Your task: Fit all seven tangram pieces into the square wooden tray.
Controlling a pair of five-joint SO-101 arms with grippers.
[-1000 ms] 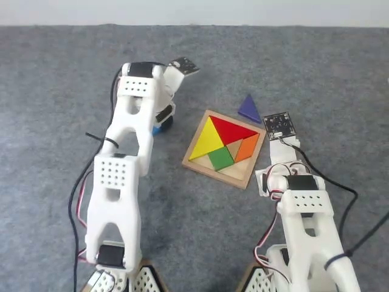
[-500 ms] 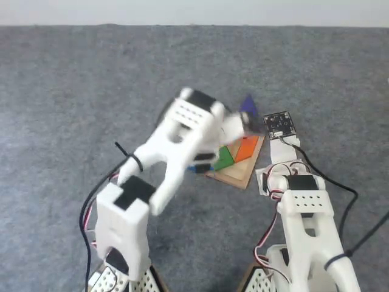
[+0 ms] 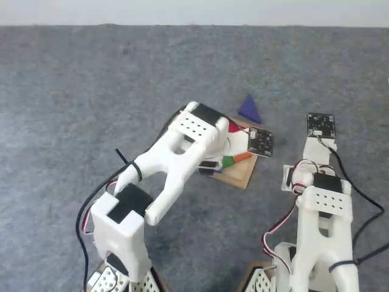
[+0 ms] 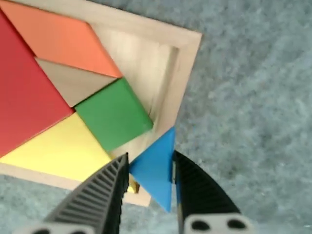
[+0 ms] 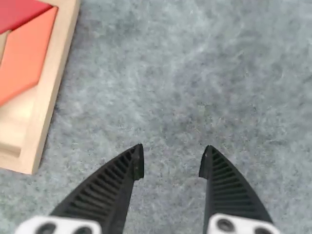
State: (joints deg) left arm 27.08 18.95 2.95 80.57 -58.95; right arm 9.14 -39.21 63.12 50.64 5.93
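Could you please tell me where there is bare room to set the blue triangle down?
Inside the tray, a bare wooden strip lies between the orange piece, the green square and the rim. The carpet under the right gripper, beside the tray, is free too. The rest of the tray is packed, except for a bare gap between the green square, the yellow triangle and the rim.

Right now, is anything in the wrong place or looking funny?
Yes. The purple triangle lies on the carpet, outside the tray. The blue triangle isn't in either: the left gripper holds it over the tray's rim, beside a bare gap in the tray.
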